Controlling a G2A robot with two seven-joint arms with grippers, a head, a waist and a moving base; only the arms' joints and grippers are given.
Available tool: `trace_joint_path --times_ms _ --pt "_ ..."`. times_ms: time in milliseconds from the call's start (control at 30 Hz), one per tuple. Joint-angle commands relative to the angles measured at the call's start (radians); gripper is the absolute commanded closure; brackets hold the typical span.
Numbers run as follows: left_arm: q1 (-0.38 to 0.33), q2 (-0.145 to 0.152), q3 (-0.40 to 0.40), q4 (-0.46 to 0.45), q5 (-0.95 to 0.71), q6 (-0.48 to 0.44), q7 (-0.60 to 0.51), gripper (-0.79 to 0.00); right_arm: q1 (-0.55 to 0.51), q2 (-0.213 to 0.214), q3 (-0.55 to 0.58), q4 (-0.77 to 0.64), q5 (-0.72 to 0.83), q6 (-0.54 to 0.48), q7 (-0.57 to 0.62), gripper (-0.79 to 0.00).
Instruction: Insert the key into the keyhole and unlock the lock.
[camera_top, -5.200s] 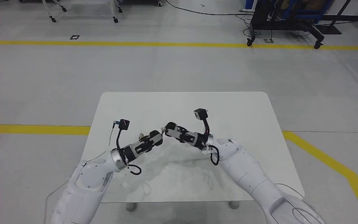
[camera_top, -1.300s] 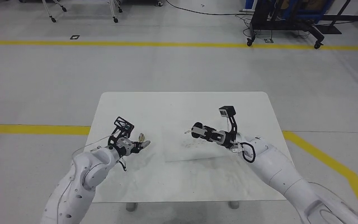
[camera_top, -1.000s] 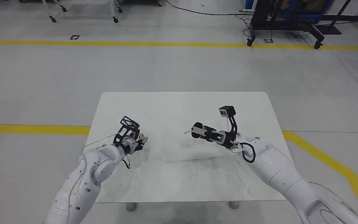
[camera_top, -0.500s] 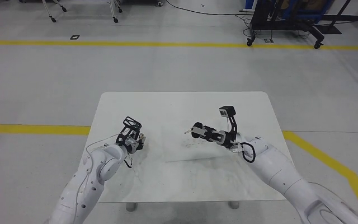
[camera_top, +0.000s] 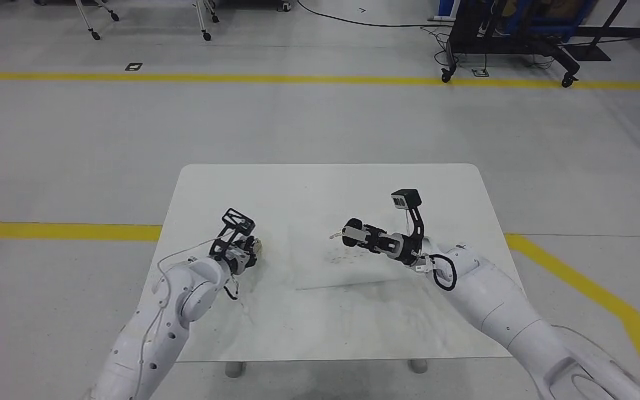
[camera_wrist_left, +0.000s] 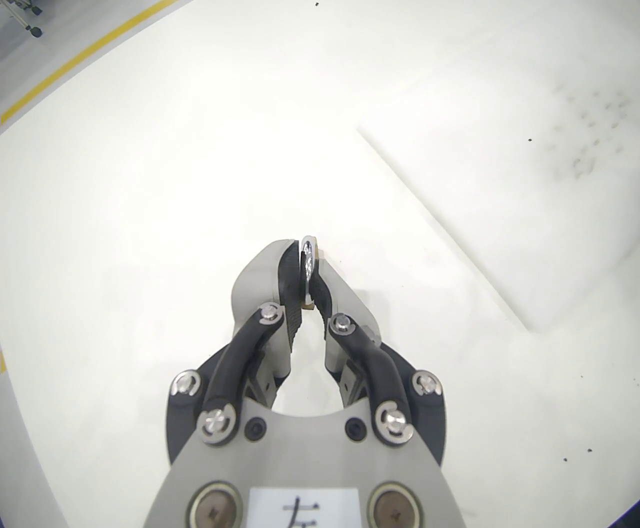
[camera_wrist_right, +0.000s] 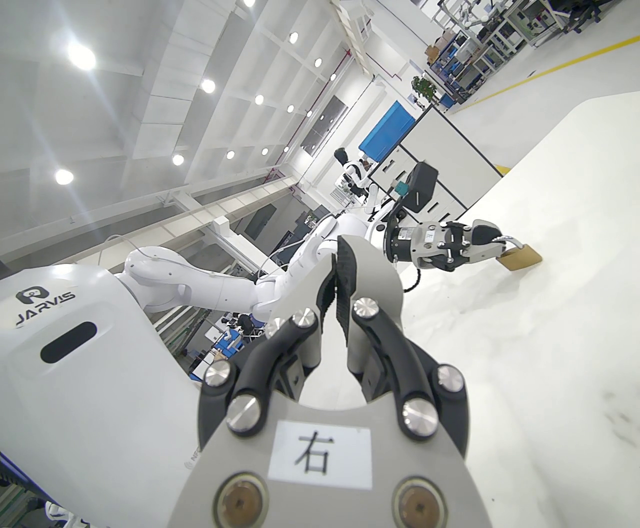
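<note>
Since the grippers met over the middle of the table (camera_top: 420, 185) some five seconds back, your arms have drawn well apart. The left gripper (camera_top: 251, 249) has swung out and tipped down toward the surface, while the right gripper (camera_top: 344, 234) has kept its place for the last second.

Your left gripper is clamped narrow on the silver shackle of the lock (camera_wrist_right: 520, 258). The brass body hangs just under the fingertips and appears to rest on the white tabletop.

Your right gripper has its pads pressed together. A thin sliver, the key (camera_top: 334, 237), pokes out just past its tips, too small to make out in detail. The lock sits well ahead of that gripper, across bare tabletop.

A thin white sheet (camera_wrist_left: 500, 200) lies flat to one side of the left gripper, flecked with a few dark specks, one corner near the gripper.

Beyond the left gripper you have a tall hall with round ceiling lights (camera_wrist_right: 80, 57), white cabinets (camera_wrist_right: 440, 150) and a blue panel (camera_wrist_right: 387, 132). Grey floor with yellow lines (camera_top: 300, 77) surrounds the table.
</note>
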Motion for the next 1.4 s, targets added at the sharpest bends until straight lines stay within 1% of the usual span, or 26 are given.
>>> trace_joint_path --times_ms 0,167,233,300,400,500,567,767,800,833,867,933,1000,1133,1233,1300,1367 --pt "-0.004 -0.002 0.005 0.008 0.004 0.001 -0.002 0.000 0.000 0.000 0.000 0.000 0.000 0.000 0.000 0.000" --pt "-0.014 -0.006 0.011 0.024 0.007 0.004 -0.005 0.000 0.000 0.000 0.000 0.000 0.000 0.000 0.000 0.000" --pt "-0.018 -0.007 0.011 0.028 0.019 0.021 0.000 0.000 0.000 0.000 0.000 0.000 0.000 0.000 0.000 0.000" --pt "-0.013 -0.010 0.003 0.016 0.021 0.058 0.063 0.000 0.000 0.000 0.000 0.000 0.000 0.000 0.000 0.000" --pt "0.008 -0.011 -0.016 -0.010 0.001 0.064 0.148 0.000 0.000 0.000 0.000 0.000 0.000 0.000 0.000 0.000" --pt "0.051 -0.009 -0.054 -0.054 -0.113 -0.002 0.240 0.000 0.000 0.000 0.000 0.000 0.000 0.000 0.000 0.000" --pt "0.094 -0.007 -0.101 -0.088 -0.302 -0.114 0.291 0.000 0.000 0.000 0.000 0.000 0.000 0.000 0.000 0.000" --pt "0.094 -0.007 -0.101 -0.088 -0.302 -0.114 0.291 0.000 0.000 0.000 0.000 0.000 0.000 0.000 0.000 0.000" --pt "0.100 -0.010 -0.098 -0.094 -0.358 -0.120 0.307 0.000 0.000 0.000 0.000 0.000 0.000 0.000 0.000 0.000" --pt "0.111 -0.015 -0.097 -0.095 -0.468 -0.133 0.324 0.000 0.000 0.000 0.000 0.000 0.000 0.000 0.000 0.000" --pt "0.113 -0.018 -0.103 -0.084 -0.573 -0.151 0.321 0.000 0.000 0.000 0.000 0.000 0.000 0.000 0.000 0.000" --pt "0.099 -0.022 -0.109 -0.041 -0.767 -0.203 0.264 0.000 -0.002 0.000 0.000 -0.003 0.000 0.005 -0.005 0.000" --pt "0.066 -0.025 -0.102 0.011 -0.864 -0.211 0.201 0.000 -0.009 -0.004 0.002 -0.021 -0.007 0.035 -0.026 0.000" --pt "-0.002 -0.041 -0.057 0.109 -1.017 -0.183 0.135 0.000 -0.009 -0.019 -0.008 -0.028 -0.002 0.068 -0.049 0.000" --pt "-0.054 -0.053 -0.032 0.180 -1.137 -0.202 0.077 0.000 0.001 -0.033 -0.021 -0.018 0.011 0.086 -0.044 0.000" --pt "-0.081 -0.055 -0.023 0.206 -1.130 -0.204 0.057 0.000 0.002 -0.036 -0.024 -0.017 0.017 0.087 -0.042 0.000" --pt "-0.081 -0.055 -0.023 0.206 -1.130 -0.204 0.057 0.000 0.002 -0.036 -0.024 -0.017 0.017 0.087 -0.042 0.000"
